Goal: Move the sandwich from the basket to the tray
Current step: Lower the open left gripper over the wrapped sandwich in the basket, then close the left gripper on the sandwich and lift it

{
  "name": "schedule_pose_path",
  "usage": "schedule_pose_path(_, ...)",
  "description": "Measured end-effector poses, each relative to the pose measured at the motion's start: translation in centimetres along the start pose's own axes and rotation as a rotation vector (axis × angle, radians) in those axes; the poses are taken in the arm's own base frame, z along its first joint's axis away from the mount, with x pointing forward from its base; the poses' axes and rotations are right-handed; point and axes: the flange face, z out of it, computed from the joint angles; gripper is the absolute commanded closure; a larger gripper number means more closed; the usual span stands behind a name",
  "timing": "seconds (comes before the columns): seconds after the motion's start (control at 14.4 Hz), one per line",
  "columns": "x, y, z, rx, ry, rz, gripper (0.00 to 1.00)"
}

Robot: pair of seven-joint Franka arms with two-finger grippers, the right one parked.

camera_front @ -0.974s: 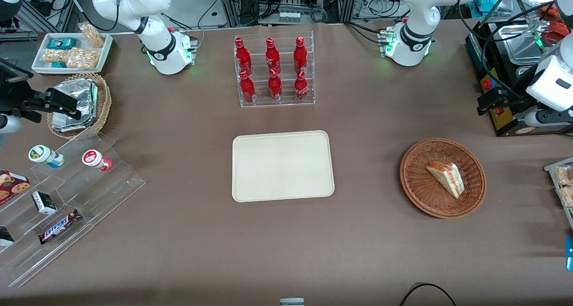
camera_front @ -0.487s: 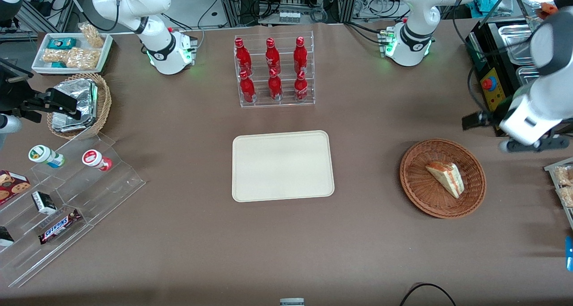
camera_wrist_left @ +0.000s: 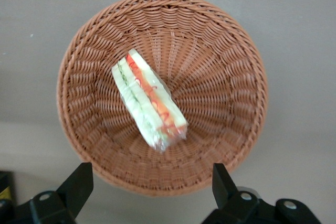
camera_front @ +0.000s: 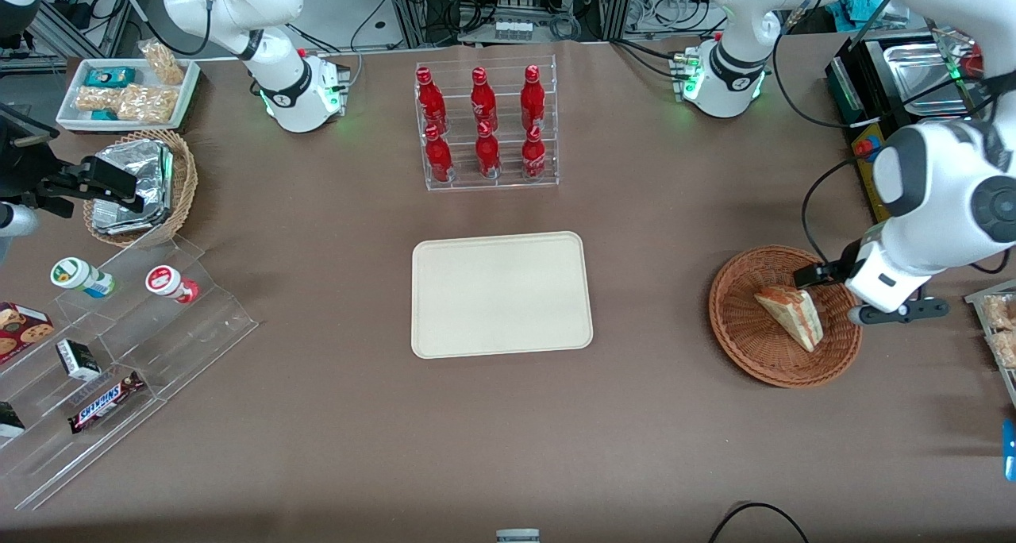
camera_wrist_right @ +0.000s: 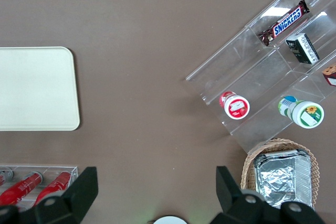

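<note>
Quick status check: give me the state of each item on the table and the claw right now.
sandwich: lying in the basket, not gripped.
basket: holds only the sandwich.
tray: bare, nothing on it.
claw: open, above the basket's rim.
red bottles: upright in their clear rack.

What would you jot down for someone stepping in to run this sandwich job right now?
Gripper: open, holding nothing, hovering above the basket, over its rim.
Sandwich: lying in the basket, untouched.
Tray: bare, mid-table, toward the parked arm's end from the basket.
Done: only the approach.
Left: lower, grip the sandwich, lift it, carry it to the tray, release.
</note>
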Motion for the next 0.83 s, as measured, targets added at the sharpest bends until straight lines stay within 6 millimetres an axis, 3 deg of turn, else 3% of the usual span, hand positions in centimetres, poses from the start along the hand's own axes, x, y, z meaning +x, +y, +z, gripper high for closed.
schedule_pose_path(0.14, -0.2, -0.4, 1.9, -0.003, 0.004, -0.061, 0.0)
schedule_pose_path(0.49, 0.3, -1.0, 3.7, -0.021, 0.062, -0.433, 0.0)
schedule_pose_path(0.7, 0.4, -1.0, 6.3, -0.036, 0.084, -0.611, 0.0)
schedule_pose_path(0.77, 0.4, -0.9, 7.4, -0.036, 0.081, -0.642, 0.04)
schedule_pose_path(0.83, 0.3, -0.9, 8.4, -0.033, 0.072, -0.664, 0.2)
